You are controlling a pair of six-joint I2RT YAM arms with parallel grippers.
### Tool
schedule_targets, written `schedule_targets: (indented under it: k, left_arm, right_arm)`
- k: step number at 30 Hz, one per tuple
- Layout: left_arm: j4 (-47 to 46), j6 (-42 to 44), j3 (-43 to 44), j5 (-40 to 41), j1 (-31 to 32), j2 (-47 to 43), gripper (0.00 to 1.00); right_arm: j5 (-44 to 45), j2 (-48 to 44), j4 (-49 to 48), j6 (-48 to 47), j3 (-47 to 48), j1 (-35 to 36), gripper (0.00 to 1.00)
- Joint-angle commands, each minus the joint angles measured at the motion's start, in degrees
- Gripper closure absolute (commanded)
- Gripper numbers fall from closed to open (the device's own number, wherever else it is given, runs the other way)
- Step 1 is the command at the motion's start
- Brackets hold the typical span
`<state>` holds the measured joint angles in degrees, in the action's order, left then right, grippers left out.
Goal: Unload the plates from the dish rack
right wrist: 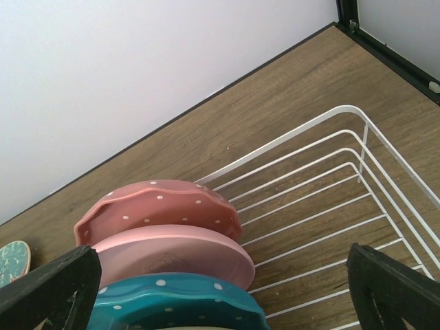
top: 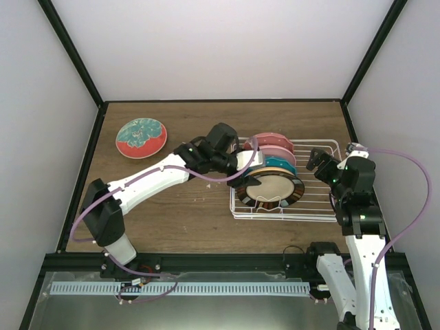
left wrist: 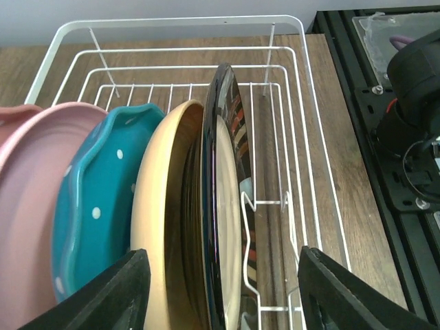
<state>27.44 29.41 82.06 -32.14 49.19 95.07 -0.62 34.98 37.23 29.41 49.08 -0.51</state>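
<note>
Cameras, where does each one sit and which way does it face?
Top external: above and behind, looking down at the table; left arm and right arm show.
Left wrist: faces along the dish rack, dark-rimmed plate edge-on; own fingers below.
Right wrist: faces the pink plates from above; own fingers below.
Shared: dish rack, teal plate.

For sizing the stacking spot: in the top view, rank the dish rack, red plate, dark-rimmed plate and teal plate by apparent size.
Largest: dish rack.
Next: dark-rimmed plate and red plate, about alike; the first stands tilted, so unranked.
Smallest: teal plate, only a sliver shows.
</note>
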Motion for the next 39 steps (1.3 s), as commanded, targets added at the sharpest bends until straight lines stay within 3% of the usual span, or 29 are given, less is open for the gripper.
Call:
schedule_targets:
  k: [1,8,14,25,30,33,39]
  left_arm:
    - [-3.59,-1.85,1.43,1.95,1.31,1.49,0.42]
    - [-6.06,-2.98,-0.19,4.43,3.68,2.19,0.52]
    - [-8.33,-5.12,-0.57,6.43,4.85,2.85,0.72]
    - [-9.11,-5.2,-2.42,10.25,7.21,4.31,0.86]
    - [-8.23,-3.92,-2.51,12.83,8.07,5.43,0.87]
    - [-7.94,-3.47,-2.61,14.98,8.4,6.33,0.95]
    - [-7.7,-3.98,-0.53,17.1,8.46,4.98,0.96]
  right_arm:
    - [1.45,-0.53,0.91,-0.57,1.81,0.56,0.0]
    - [2.2,-0.7,1.04,-1.2,1.81,0.63,0.0]
    - [2.72,-0.81,1.08,-1.87,2.11,0.6,0.0]
    - [2.82,-0.98,1.67,-2.35,2.3,0.6,0.0]
    - [2.91,-1.27,1.94,-2.5,2.42,0.61,0.0]
    - [3.06,-1.54,2.18,-2.52,2.32,0.6,0.0]
    - [3.51,-2.49,2.82,-2.57,1.81,0.62,0.0]
